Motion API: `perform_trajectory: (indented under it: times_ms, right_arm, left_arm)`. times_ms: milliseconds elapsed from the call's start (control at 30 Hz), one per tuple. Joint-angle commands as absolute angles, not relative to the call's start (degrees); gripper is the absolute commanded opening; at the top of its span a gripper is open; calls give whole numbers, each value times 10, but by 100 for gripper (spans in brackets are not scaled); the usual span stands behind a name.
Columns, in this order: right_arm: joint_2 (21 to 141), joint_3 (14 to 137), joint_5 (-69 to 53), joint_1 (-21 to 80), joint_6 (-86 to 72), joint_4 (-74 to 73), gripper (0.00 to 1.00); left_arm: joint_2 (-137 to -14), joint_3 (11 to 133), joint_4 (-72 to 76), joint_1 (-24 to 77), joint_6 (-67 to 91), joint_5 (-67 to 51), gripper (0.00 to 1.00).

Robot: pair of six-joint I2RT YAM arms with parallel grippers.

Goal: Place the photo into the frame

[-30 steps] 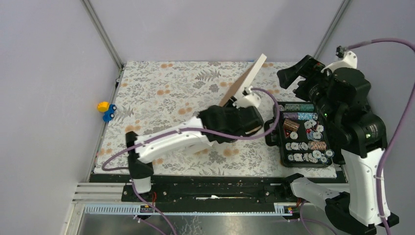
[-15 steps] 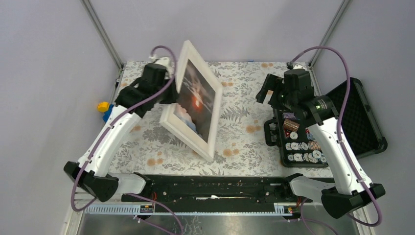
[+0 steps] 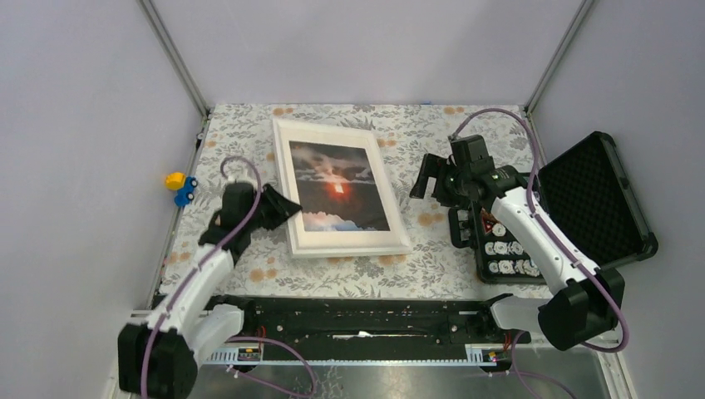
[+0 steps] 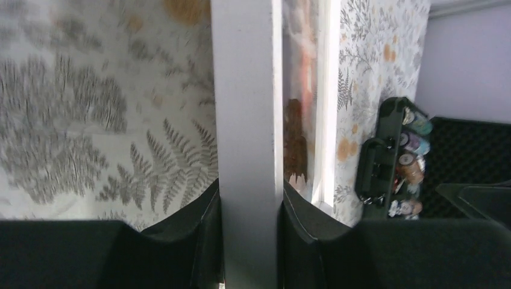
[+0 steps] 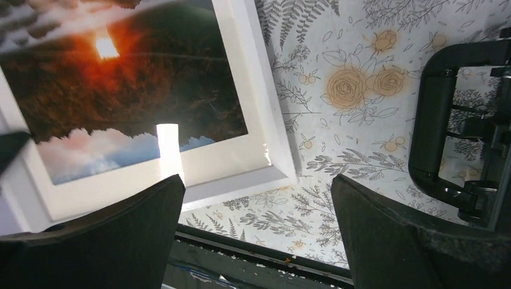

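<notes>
Gripping the frame (image 3: 349, 242) at its left edge, left tool (image 3: 287, 208); right tool (image 3: 419, 184) gaping, near its right edge

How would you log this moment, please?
photo: in frame | frame: face-up, tilted, left edge raised | left gripper: shut on frame | right gripper: open

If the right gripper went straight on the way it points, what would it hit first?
Probably the right border of the frame, or the cloth just beside it; depth is hard to judge. The right gripper is open, and nothing else lies in between.
</notes>
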State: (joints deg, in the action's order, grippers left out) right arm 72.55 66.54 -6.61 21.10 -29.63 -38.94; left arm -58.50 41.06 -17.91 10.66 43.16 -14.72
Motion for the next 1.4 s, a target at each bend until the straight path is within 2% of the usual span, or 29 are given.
perform_trajectory:
  times_ms: [0,33,67,200,300,433,533,667,733,800,900,1000,1067,1100,1133,1200,1233,1267,1367]
  right_arm:
    - [729,639,-86,210,-319,-352,100]
    - [728,621,-88,210,-341,-347,100]
    - [708,492,-151,211,-466,-232,100]
    - [694,354,-177,222,-626,-47,100]
    - [727,335,-177,247,-683,48,100]
    - [768,353,-152,266,-722,36,100]
    - [779,325,-132,266,-767,86,97]
    - [801,328,-61,265,-774,129,90]
    - [832,340,-43,261,-771,157,76]
    - [874,354,-58,242,-770,174,67]
    - [920,354,-94,196,-763,239,40]
    - [951,378,-131,143,-719,246,24]
    - [991,445,-187,109,-627,184,19]
    - [1019,498,-207,92,-568,116,16]
    - [1047,556,-226,78,-507,66,19]
    - [1132,720,-284,56,-371,-80,31]
    - [1172,801,-282,46,-301,-183,43]
    - [1197,862,-259,41,-250,-257,57]
    - [1222,974,-169,40,-160,-358,78]
  left_arm:
    - [-453,224,106,118,673,-98,0]
    - [-441,190,155,135,703,-68,0]
    - [-463,159,233,220,715,57,0]
    - [-523,127,346,297,781,172,0]
    - [-578,120,417,329,840,223,0]
    - [-639,123,500,341,883,240,0]
    - [-656,132,507,342,900,222,0]
    - [-650,132,485,345,907,192,22]
    - [-639,149,439,345,897,171,33]
    - [-628,166,390,345,880,145,44]
    - [-610,206,265,345,856,108,58]
    - [-595,238,148,345,812,70,67]
    - [-590,271,68,346,759,59,97]
    - [-598,290,26,345,727,47,99]
    - [-611,315,-23,345,700,32,99]
    - [-636,353,-88,345,640,6,99]
    - [-644,359,-88,344,610,-30,99]
    - [-650,365,-95,342,583,-55,99]
    - [-643,386,-91,341,514,-102,99]
